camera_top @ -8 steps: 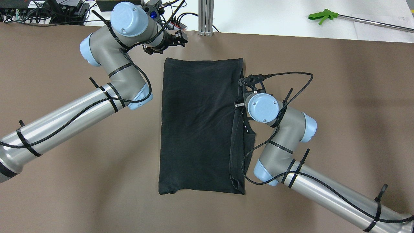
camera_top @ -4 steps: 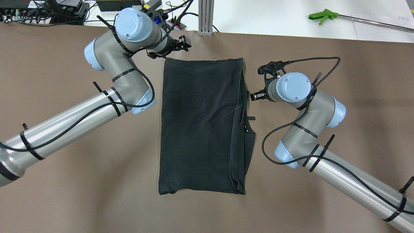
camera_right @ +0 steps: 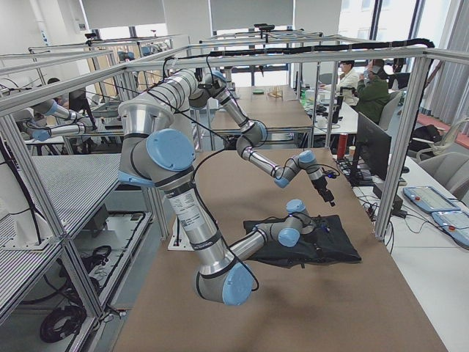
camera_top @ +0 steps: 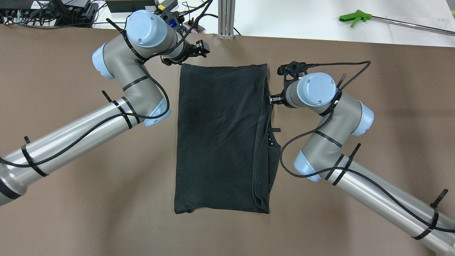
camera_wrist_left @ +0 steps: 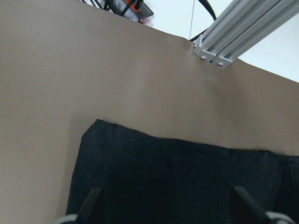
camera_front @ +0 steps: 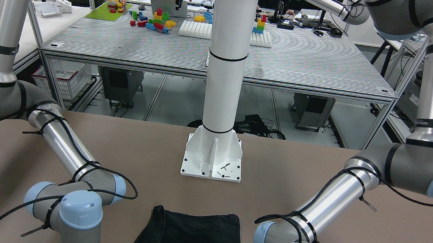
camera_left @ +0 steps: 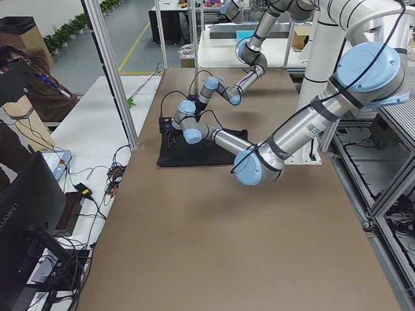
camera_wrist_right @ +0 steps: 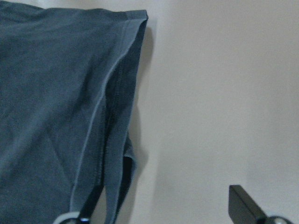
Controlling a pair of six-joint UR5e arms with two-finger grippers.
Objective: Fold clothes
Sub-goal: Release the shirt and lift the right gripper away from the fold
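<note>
**Black cloth flat, both grippers wide at its far end**

The clothes [camera_top: 220, 138], one black piece folded into a long rectangle, lie flat in the middle of the table [camera_top: 373, 71], with hemmed edges layered along the robot's right side. The left gripper [camera_wrist_left: 168, 207] hangs over the far left corner, jaws wide, both fingertips above fabric. The right gripper [camera_wrist_right: 166, 205] is at the right edge near the far end, jaws wide too (one fingertip over the hem, the other over bare table). "HUAWEI" runs down the back of a monitor [camera_left: 26, 220]. The lettering on the arm bands reads "UNIVERSAL ROBOTS".
</note>
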